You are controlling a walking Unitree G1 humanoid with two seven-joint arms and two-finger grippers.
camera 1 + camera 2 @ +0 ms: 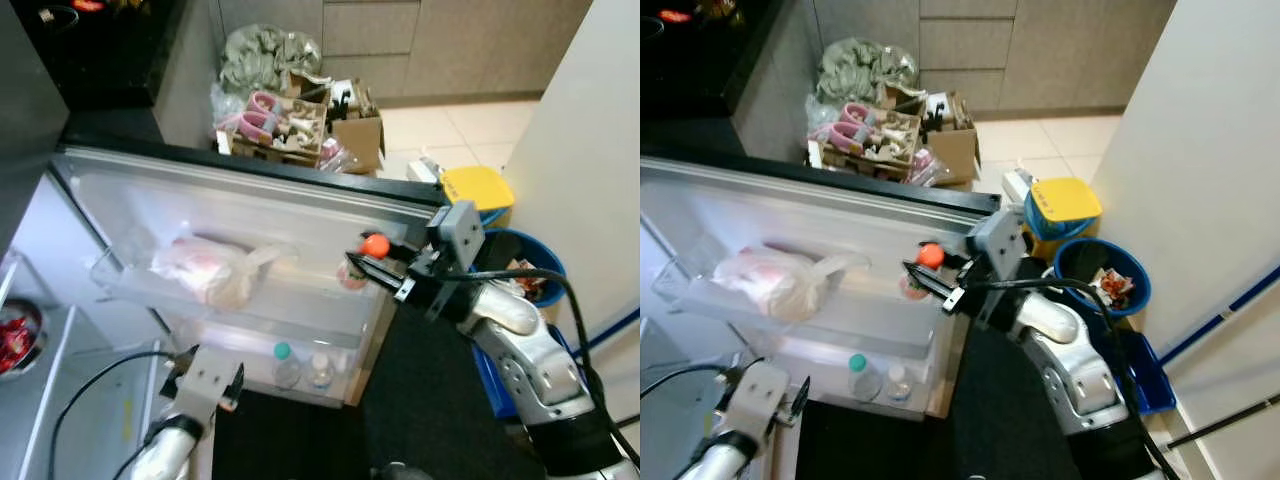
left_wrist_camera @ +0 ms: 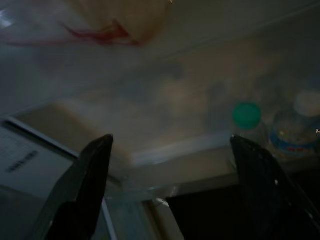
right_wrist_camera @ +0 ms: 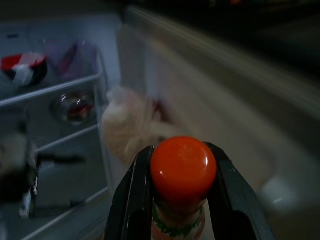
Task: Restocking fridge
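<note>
Upper door shelf [image 1: 130,290] blocked left by plastic bag [image 1: 205,268], free rm right, two bottles [image 1: 302,368] below

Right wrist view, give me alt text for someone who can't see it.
The right gripper clamps its two black fingers around the neck of an orange-capped bottle, held before the open fridge door. Behind it sit a pale plastic bag and blurred clear shelves.
</note>
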